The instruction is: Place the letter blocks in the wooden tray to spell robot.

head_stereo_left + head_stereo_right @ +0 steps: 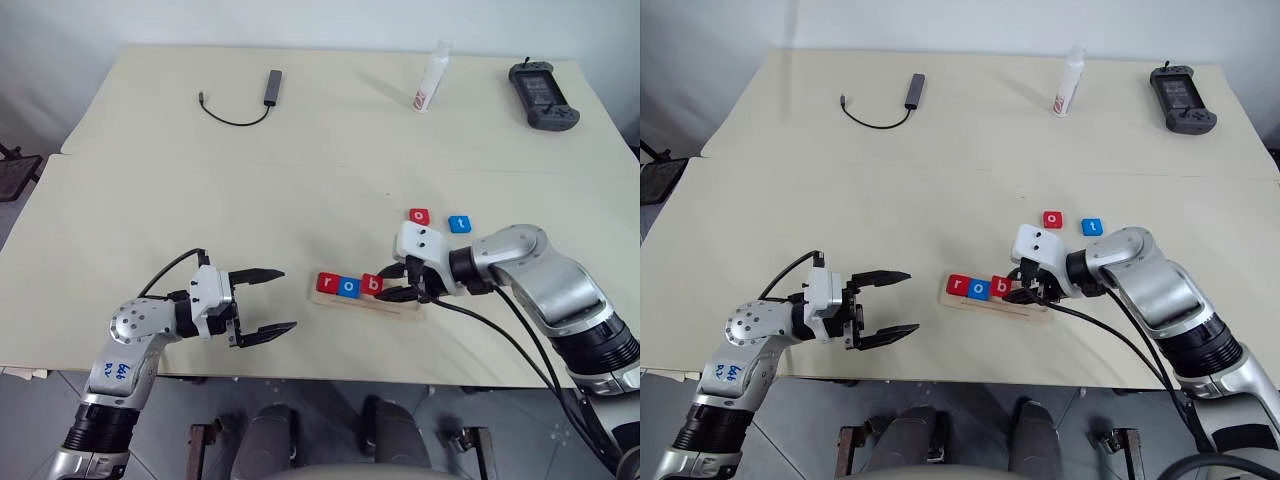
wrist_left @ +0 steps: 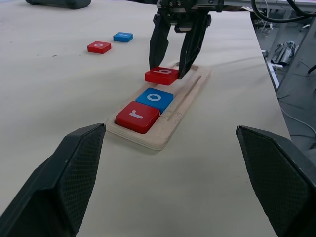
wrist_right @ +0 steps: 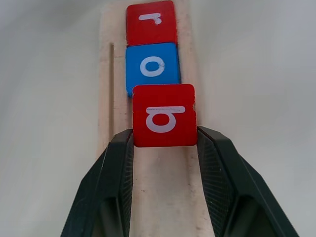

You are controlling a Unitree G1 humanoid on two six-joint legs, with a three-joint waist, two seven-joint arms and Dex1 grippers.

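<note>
Letter blocks are part-placed: the red r block [image 2: 138, 116] and the blue o block [image 2: 154, 99] lie flat and touching at one end of the wooden tray [image 2: 185, 98], which sits near the front edge of the table [image 1: 150, 150]. The red b block [image 2: 162, 75] is pinched by its two side edges in the right gripper [image 2: 172, 64], its fingers closed on it. In the left wrist view it hangs just above the tray surface, close behind the blue o block, and appears slightly raised at one side rather than seated. The second red o block [image 1: 419, 215] and the blue t block [image 1: 459, 224] lie loose on the table just beyond the tray, near each other but apart.

The left gripper [image 1: 262, 301] hovers well clear to the left of the tray, its fingers spread wide and holding nothing.

Risks, as judged:
- Release from this height with the tilt uncorrected could leave the b block propped on the edge of the blue o block, or skewed across the groove.
- Pressing it down while it overlaps the o block could shove the two seated blocks along, or shift the unsecured tray on the table.
- Fingers that open too little could drag the block out of line on withdrawal.
- Right forearm passes close to the two loose blocks; a careless retreat could scatter them.
</note>
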